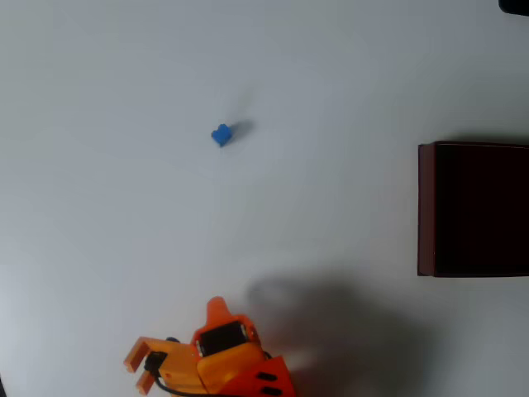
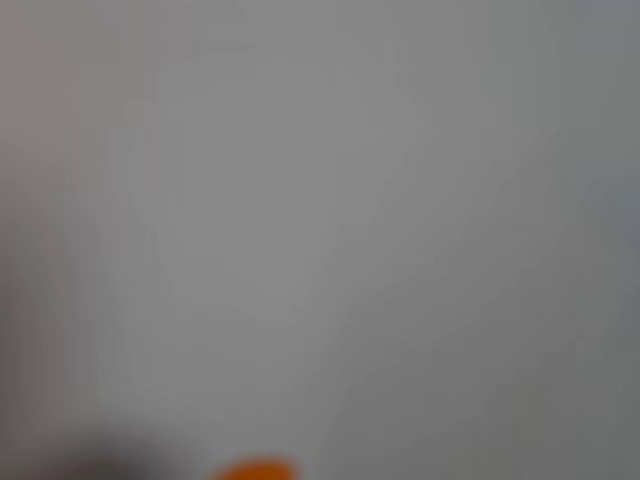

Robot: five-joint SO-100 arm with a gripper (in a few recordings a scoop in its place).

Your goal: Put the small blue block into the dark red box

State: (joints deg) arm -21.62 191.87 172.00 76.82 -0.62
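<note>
In the overhead view the small blue block (image 1: 221,135) lies alone on the white table, left of centre in the upper half. The dark red box (image 1: 426,207) stands at the right edge, open side up, its inside almost black. At the bottom edge sits the orange arm, folded low, with the gripper (image 1: 216,310) pointing up the picture towards the block and far below it. How its jaws stand is not clear. Nothing shows in it. The wrist view is a grey blur with an orange fingertip (image 2: 255,468) at the bottom edge.
The white table (image 1: 99,231) stretches bare between the block, the box and the arm. The arm casts a soft shadow (image 1: 331,314) to its right. A dark object (image 1: 517,5) cuts into the top right corner.
</note>
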